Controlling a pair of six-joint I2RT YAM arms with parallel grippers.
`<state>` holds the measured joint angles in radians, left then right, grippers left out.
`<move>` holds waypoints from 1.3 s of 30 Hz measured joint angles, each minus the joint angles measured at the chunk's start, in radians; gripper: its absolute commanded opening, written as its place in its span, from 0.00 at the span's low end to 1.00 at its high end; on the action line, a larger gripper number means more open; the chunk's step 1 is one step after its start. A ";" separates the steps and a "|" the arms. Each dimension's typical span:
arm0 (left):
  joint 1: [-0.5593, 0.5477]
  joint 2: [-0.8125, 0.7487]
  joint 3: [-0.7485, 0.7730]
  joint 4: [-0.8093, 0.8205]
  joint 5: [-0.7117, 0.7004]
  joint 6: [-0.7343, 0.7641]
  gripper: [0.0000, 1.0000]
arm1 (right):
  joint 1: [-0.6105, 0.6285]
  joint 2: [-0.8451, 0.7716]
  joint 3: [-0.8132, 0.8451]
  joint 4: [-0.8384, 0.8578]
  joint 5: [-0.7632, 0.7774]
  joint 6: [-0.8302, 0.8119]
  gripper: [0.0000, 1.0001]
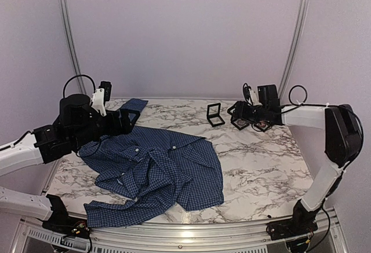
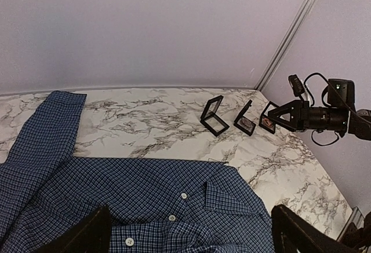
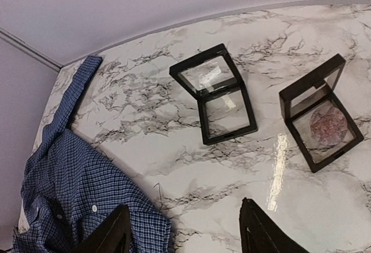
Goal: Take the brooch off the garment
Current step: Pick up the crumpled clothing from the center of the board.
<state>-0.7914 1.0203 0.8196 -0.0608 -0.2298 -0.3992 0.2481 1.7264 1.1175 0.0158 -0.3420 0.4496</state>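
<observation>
Showing the final step, as judged: the brooch [image 3: 327, 127] lay off the garment [image 1: 156, 172], inside the open frame box [image 3: 310, 78] at the far right of the worktop [image 1: 261, 172]. The right gripper [image 3: 185, 206] jaws were held apart and empty near it; the left gripper [image 2: 191, 212] jaws were spread wide over the garment. Withdrawal without knocking the box was judged the next need.

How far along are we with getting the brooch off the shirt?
Looks done: the brooch lies in an open frame box, apart from the shirt. In hand: nothing; the right gripper and left gripper are open and empty. Left: apparently just pulling the arms back.
</observation>
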 measured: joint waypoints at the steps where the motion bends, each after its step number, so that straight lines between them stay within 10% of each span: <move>1: 0.000 -0.007 -0.014 -0.001 -0.002 -0.014 0.99 | 0.025 -0.013 -0.002 -0.005 0.007 -0.006 0.63; 26: 0.014 -0.068 -0.235 -0.053 0.082 -0.271 0.97 | 0.717 0.094 0.304 -0.214 0.251 -0.164 0.59; 39: 0.015 -0.014 -0.275 -0.052 0.122 -0.326 0.74 | 0.849 0.266 0.495 -0.389 0.413 -0.211 0.61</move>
<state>-0.7765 1.0061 0.5446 -0.1127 -0.1081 -0.7254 1.0973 1.9919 1.6123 -0.3733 0.0708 0.2390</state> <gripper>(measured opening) 0.794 0.597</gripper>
